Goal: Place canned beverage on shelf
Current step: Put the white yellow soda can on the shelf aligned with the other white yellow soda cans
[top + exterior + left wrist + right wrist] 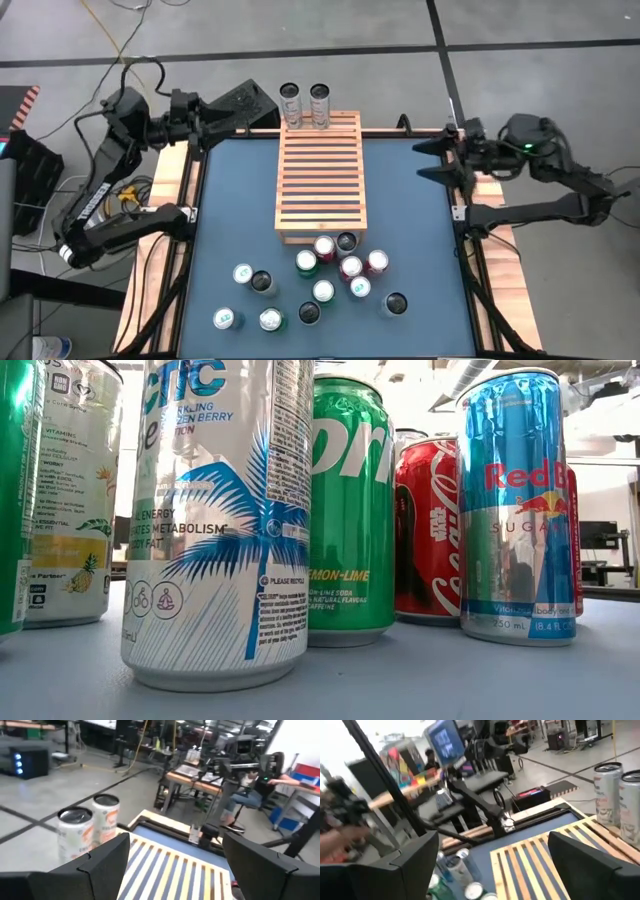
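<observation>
The light-brown slatted shelf [320, 175] lies in the middle of the blue table. Two tall silver cans [290, 105] [320, 103] stand upright at its far edge. They also show in the left wrist view [75, 832] and the right wrist view [607, 787]. Several more cans [335, 270] stand upright in a cluster between the shelf and the table's near edge. My left gripper [268, 115] is open and empty in the air, just left of the two far cans. My right gripper [428, 160] is open and empty above the table's far right, pointing toward the shelf.
The low view shows the near cans close up: a white palm-print can [215, 520], a green can [350, 510], a red can [425, 530] and a blue-silver can [515, 510]. The wooden table frame [165, 200] borders the mat. The shelf's slats [170, 870] are bare but for the two tall cans.
</observation>
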Action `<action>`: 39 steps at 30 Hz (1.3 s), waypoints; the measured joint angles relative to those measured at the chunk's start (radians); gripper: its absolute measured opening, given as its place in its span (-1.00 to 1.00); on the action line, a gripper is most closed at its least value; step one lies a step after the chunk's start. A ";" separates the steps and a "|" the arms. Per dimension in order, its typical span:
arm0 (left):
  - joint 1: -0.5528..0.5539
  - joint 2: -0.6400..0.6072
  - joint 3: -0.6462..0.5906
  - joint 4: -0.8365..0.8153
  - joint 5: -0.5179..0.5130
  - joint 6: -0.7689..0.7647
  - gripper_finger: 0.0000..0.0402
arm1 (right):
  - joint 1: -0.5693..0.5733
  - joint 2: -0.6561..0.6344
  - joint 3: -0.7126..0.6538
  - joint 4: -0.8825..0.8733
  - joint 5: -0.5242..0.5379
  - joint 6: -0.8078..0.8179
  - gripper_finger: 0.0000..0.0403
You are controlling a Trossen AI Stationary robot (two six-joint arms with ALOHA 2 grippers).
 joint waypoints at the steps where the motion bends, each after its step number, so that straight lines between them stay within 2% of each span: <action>1: -0.023 -0.003 0.000 -0.009 -0.022 0.001 0.52 | 0.000 0.019 0.000 0.011 0.000 -0.015 0.83; 7: -0.189 -0.007 0.000 -0.014 -0.092 -0.057 0.52 | 0.000 0.133 0.000 -0.029 -0.032 -0.041 0.83; 10: -0.289 -0.007 0.000 -0.015 -0.141 -0.060 0.52 | 0.001 0.194 0.000 -0.028 -0.125 -0.062 0.83; 13: -0.391 -0.007 0.000 -0.015 -0.236 -0.064 0.52 | 0.002 0.251 0.000 -0.052 -0.174 -0.027 0.83; 17: -0.540 0.002 0.000 -0.018 -0.331 -0.083 0.52 | 0.001 0.326 -0.001 -0.066 -0.319 -0.017 0.83; 24: -0.796 0.073 -0.002 -0.051 -0.520 -0.117 0.52 | 0.022 0.379 0.000 -0.052 -0.490 -0.005 0.83; 28: -0.890 0.119 -0.002 -0.032 -0.586 -0.128 0.52 | 0.032 0.375 0.001 -0.116 -0.504 0.057 0.83; 33: -0.967 0.153 -0.002 -0.045 -0.650 -0.148 0.52 | 0.049 0.378 0.000 -0.338 -0.479 0.043 0.83; 39: -1.068 0.197 -0.001 -0.055 -0.789 -0.152 0.52 | 0.079 0.409 -0.001 -0.387 -0.505 0.038 0.83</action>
